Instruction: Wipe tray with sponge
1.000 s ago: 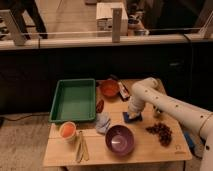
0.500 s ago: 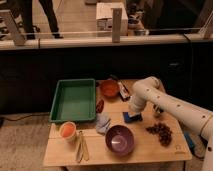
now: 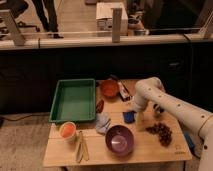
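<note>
One dark-blue sponge (image 3: pixel 128 116) lies on the table (image 3: pixel 150 151) right of centre, well apart from the green tray (image 3: pixel 75 100) at the left, which looks bare inside. Just right of the sponge hangs the gripper (image 3: pixel 139 117); whether it is open or holds anything I cannot tell. I'd want a square, firm hold before carrying the sponge leftward over the pale cloth (image 3: pixel 103 123). Lower centre, the purple bowl (image 3: pixel 119 139) looks empty.
</note>
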You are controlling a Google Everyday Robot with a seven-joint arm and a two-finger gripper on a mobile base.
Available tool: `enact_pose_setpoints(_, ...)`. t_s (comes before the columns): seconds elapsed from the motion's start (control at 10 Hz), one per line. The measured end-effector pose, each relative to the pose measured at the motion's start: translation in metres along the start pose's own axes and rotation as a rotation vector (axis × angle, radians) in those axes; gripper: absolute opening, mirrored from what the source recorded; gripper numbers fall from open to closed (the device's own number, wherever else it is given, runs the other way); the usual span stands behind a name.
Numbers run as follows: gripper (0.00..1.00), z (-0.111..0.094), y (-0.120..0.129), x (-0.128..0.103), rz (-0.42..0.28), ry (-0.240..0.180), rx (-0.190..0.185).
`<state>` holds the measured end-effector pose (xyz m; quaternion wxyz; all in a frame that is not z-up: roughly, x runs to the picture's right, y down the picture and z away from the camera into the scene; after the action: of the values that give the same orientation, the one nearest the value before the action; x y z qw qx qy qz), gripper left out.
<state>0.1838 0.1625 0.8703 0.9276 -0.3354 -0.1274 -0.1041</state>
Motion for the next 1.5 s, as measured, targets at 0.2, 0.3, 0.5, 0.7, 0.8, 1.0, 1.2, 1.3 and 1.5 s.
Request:
enact_pose_setpoints(0.2,0.75,0.018,0.0,0.006,0.005,0.002,-0.026)
enact_pose_setpoints(0.3,0.63,0.022,0.0,0.009,0.009,0.001,-0.033)
enact_pose_setpoints(0.5,0.42,0.023,0.0,0.011,0.013,-0.002,-0.037)
enact_pose_setpoints(0.7,0.22,0.019,-0.002,0.01,0.013,-0.001,-0.033)
enact_pose_setpoints(0.8,0.13,0.018,-0.002,0.01,0.012,0.0,-0.035)
enact_pose_setpoints(1.0,0.0,0.015,0.001,0.011,0.011,0.003,-0.041)
enact_pose_setpoints(1.2,0.0,0.014,0.002,0.012,0.011,0.004,-0.041)
enact_pose_setpoints(1.3,0.0,0.007,0.004,0.019,0.018,0.023,-0.031)
enact_pose_setpoints(1.5,0.0,0.002,0.003,0.021,0.027,0.029,-0.017)
